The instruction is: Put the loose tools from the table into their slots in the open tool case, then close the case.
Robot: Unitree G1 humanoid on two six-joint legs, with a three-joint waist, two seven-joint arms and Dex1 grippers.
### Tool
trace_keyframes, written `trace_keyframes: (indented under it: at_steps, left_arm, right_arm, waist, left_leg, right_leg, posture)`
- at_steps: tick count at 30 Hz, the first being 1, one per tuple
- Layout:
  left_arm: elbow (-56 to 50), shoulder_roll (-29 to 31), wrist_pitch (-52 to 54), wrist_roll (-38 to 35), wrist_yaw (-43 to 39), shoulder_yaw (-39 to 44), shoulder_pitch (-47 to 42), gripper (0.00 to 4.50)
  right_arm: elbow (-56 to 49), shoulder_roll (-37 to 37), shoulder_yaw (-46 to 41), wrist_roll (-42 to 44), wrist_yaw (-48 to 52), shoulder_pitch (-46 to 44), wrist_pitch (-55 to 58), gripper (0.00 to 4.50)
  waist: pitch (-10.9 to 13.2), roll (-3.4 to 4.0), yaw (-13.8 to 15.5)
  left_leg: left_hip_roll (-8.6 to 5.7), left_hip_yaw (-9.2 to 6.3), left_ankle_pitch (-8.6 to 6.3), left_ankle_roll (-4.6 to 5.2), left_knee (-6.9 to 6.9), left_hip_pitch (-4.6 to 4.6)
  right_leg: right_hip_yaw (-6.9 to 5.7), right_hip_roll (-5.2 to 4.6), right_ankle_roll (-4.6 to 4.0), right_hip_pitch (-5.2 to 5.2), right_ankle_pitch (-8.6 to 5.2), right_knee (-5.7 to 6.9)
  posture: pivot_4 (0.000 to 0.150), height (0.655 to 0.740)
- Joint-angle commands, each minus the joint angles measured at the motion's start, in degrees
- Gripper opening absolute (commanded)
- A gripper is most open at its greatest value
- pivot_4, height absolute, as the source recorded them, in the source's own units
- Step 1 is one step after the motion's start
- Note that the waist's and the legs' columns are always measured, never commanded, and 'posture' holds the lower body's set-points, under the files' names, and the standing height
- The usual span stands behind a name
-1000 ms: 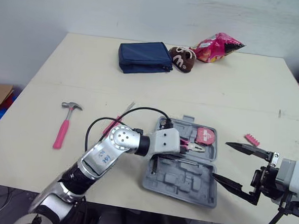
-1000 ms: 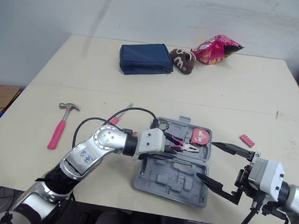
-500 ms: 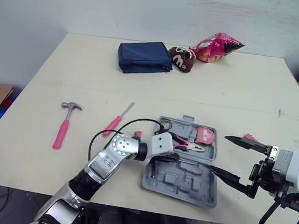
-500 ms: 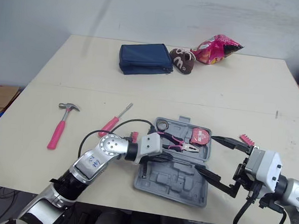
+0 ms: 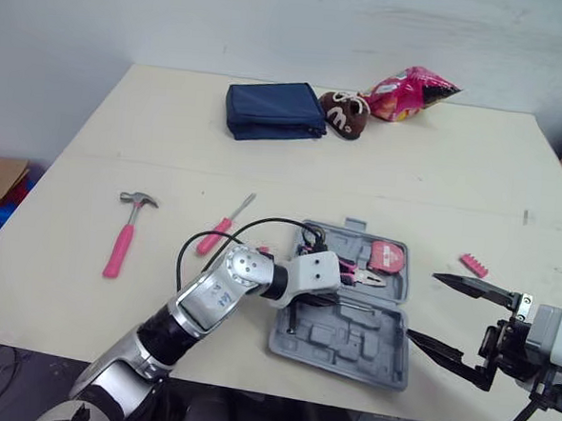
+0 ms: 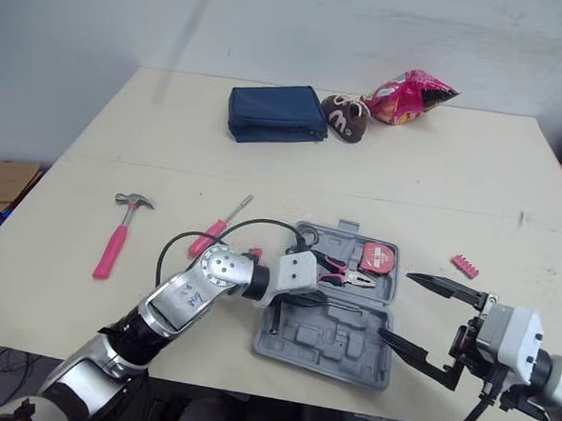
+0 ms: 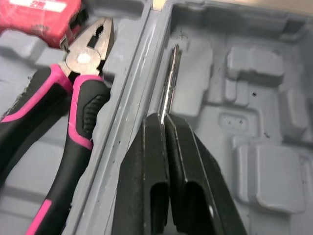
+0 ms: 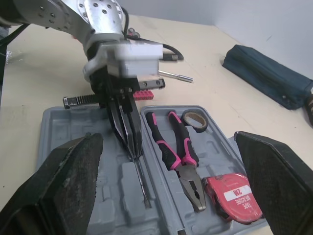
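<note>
Two fingers [image 7: 151,161] of our left gripper [image 7: 165,120] pinch a thin metal shaft [image 7: 168,83] lying in the tool case [image 5: 349,344] near half, beside the hinge ridge. Our right gripper [image 5: 423,305] gapes wide just off the case's right edge, over bare table [image 5: 510,215]. Pliers [image 7: 73,98] and tape measure [image 5: 385,256] sit in the far half; hammer [image 5: 124,234] and screwdriver [image 5: 221,228] lie loose to the left.

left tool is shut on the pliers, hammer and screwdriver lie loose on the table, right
No: the left tool is shut on a thin metal rod, not the pliers, which lie in the case beside it, as the left wrist view shows. The hammer and screwdriver do lie loose on the table.
</note>
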Motion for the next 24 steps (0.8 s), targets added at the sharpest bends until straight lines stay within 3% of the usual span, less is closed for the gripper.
trace_keyframes:
  at_steps: [1,5,11,15,20,23,24]
  left_arm:
    - [4.82,1.73,5.58,3.15,-0.61,-5.80,1.92,0.07]
    - [4.98,1.21,1.77,2.42,-0.39,-4.67,2.36,0.07]
    - [-1.69,0.48,-19.32,-10.09,-6.23,10.86,8.71,0.07]
    - [-4.91,6.61,-31.51,-18.63,-15.96,20.85,14.51,0.07]
    - [-5.90,14.34,-32.81,-23.28,-17.94,30.96,21.02,0.07]
    - [-3.62,18.67,-32.85,-23.58,-14.92,39.84,25.33,0.90]
    - [-1.99,20.22,-33.52,-23.16,-14.29,42.71,26.56,1.36]
  right_arm:
    - [-0.04,0.67,-1.21,0.04,0.94,0.97,-2.47,4.50]
    - [0.71,1.28,-1.01,-0.40,1.32,1.94,-4.25,4.50]
    - [4.28,2.21,-2.49,-0.92,2.76,3.39,-7.55,4.50]
    - [9.49,1.47,-5.15,-0.64,6.21,4.52,-11.16,4.50]
    - [19.89,-0.23,-11.74,0.41,11.65,5.24,-15.97,4.50]
    - [28.83,-1.91,-15.43,0.18,14.76,4.23,-20.09,4.50]
    - [32.08,-2.50,-16.56,-0.02,15.62,3.62,-21.76,4.50]
  waist:
    - [-0.33,-0.12,-0.22]
    - [-0.67,-0.40,-0.25]
    - [-0.55,-0.17,0.01]
    - [-0.52,-0.10,0.02]
    - [-0.50,0.10,0.05]
    - [-0.43,-0.01,0.03]
    - [-0.42,-0.02,-0.01]
  left_leg:
    - [0.00,0.03,0.00,0.00,-0.08,0.12]
    - [0.02,0.03,-0.01,0.01,-0.16,0.29]
    - [0.05,0.03,-0.02,-0.01,-0.25,0.19]
    - [0.06,0.03,-0.04,-0.05,-0.22,-0.30]
    - [0.07,0.05,-0.20,-0.10,-0.21,-0.25]
    - [0.07,0.06,-0.27,-0.03,-0.18,-0.31]
    - [0.07,0.06,-0.28,-0.02,-0.19,-0.32]
  right_leg:
    - [0.02,-0.01,-0.03,0.12,-0.02,-0.07]
    - [0.02,-0.01,-0.14,0.23,-0.11,-0.07]
    - [-0.01,-0.03,-0.24,-0.10,-0.19,-0.05]
    - [-0.06,-0.02,-0.24,-0.57,-0.18,0.05]
    - [-0.07,-0.03,-0.27,-0.64,-0.21,0.06]
    - [-0.07,-0.05,-0.25,-0.72,-0.20,0.01]
    - [-0.07,-0.06,-0.25,-0.75,-0.21,0.01]
  posture:
    - [0.150,0.7400]
    - [0.150,0.7400]
    - [0.150,0.7400]
    - [0.150,0.7400]
    - [0.150,0.7400]
    - [0.150,0.7400]
    - [0.150,0.7400]
